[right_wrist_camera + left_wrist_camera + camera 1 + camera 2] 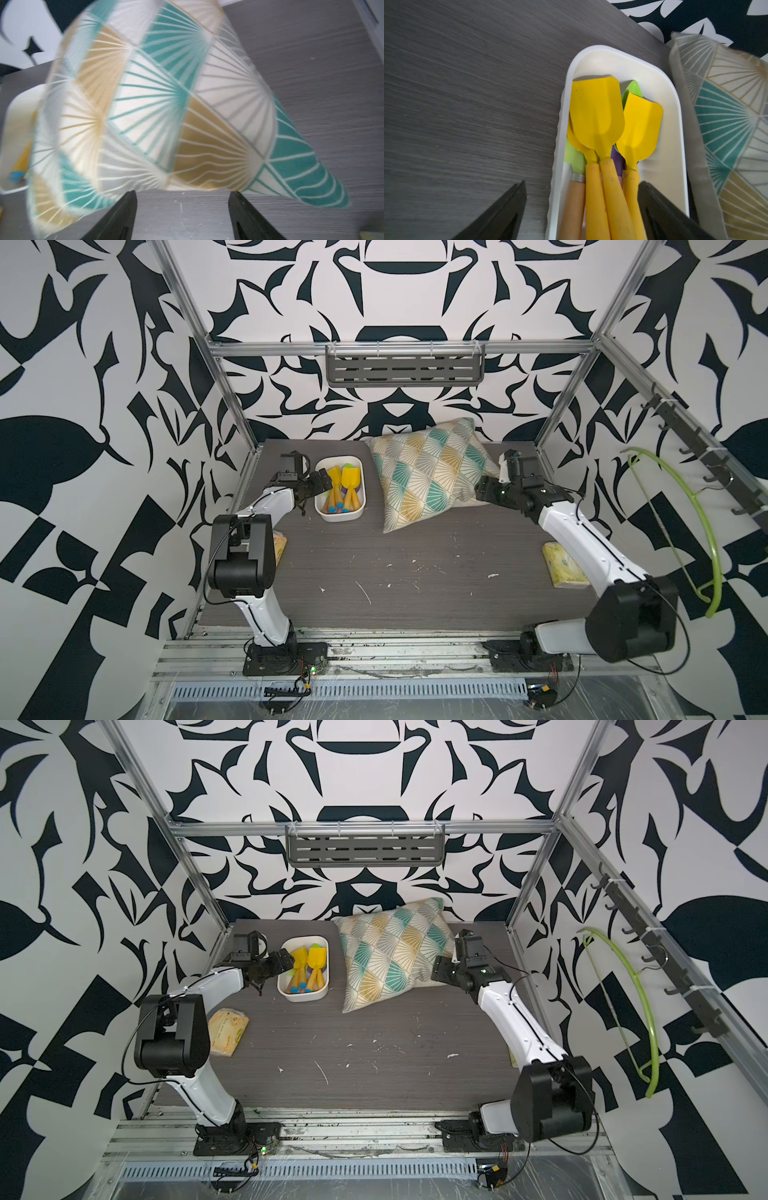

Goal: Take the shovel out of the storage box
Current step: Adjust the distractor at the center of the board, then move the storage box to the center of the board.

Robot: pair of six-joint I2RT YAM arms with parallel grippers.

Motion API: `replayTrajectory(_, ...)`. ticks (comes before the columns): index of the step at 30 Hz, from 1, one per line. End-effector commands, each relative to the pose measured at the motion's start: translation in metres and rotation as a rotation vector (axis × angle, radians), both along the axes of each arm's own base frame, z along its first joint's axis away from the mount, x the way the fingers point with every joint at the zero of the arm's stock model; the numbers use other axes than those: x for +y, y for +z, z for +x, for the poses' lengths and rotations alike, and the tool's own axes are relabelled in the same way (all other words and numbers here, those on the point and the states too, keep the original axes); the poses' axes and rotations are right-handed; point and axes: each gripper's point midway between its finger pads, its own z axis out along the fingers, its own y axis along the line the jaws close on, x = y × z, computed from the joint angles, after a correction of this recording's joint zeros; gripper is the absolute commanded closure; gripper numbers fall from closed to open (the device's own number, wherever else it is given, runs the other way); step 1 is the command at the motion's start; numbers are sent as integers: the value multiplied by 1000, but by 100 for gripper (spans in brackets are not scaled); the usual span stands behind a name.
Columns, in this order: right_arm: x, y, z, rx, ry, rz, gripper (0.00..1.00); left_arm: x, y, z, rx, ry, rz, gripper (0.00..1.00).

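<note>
The storage box (337, 517) (305, 996) (602, 48) is a shallow white tub at the back left of the table. Several toy shovels lie in it, yellow blades toward the far end, and one yellow shovel (351, 479) (596, 112) rests on top. My left gripper (318, 489) (276, 969) (582, 187) hangs open over the box's left side. One finger stands outside the wall, the other past the yellow handles, and nothing is gripped. My right gripper (484, 489) (440, 969) (182, 193) stands open and empty at the pillow's right edge.
A patterned pillow (428, 472) (395, 952) (166, 104) lies right next to the box. Yellow tissue packs (563, 564) (228, 1031) lie near each arm. A green hanger (685, 510) hangs on the right wall's hook rail. A grey shelf (405, 366) hangs at the back.
</note>
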Motion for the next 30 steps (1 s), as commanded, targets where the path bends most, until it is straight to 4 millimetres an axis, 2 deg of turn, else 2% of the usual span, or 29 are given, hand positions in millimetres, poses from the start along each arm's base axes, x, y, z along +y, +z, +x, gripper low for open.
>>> replayTrajectory(1, 58, 32, -13, -57, 107, 53, 27, 2, -9, 2, 47, 7, 24, 14)
replayTrajectory(3, 102, 37, -13, -60, 182, 101, 29, 2, -11, 3, 53, 6, 21, 14)
replayTrajectory(4, 112, 33, -12, -45, 188, 105, 30, 1, -11, 4, 54, 4, 19, 14)
replayTrajectory(5, 120, 28, -8, -32, 186, 123, 30, 0, -12, 5, 56, 1, 15, 18)
replayTrajectory(7, 145, 21, 3, -35, 225, 206, 34, 0, -13, 6, 55, 0, 18, 21)
replayTrajectory(12, 237, 13, 27, -17, 421, 197, 38, 5, -17, 10, 70, 16, 31, 29)
replayTrajectory(15, 271, -8, 41, 53, 441, 185, 38, 8, -18, 11, 79, 26, 29, 36)
replayTrajectory(19, 300, -37, 69, 112, 425, 195, 42, 14, -19, 12, 83, 47, 15, 38)
replayTrajectory(22, 312, -54, 87, 149, 417, 139, 44, 14, -20, 16, 87, 38, 6, 45)
replayTrajectory(28, 315, -90, 104, 194, 386, 59, 45, 8, -26, 18, 110, 15, -33, 55)
replayTrajectory(30, 319, -97, 106, 194, 392, 68, 48, 5, -31, 18, 122, 8, -52, 58)
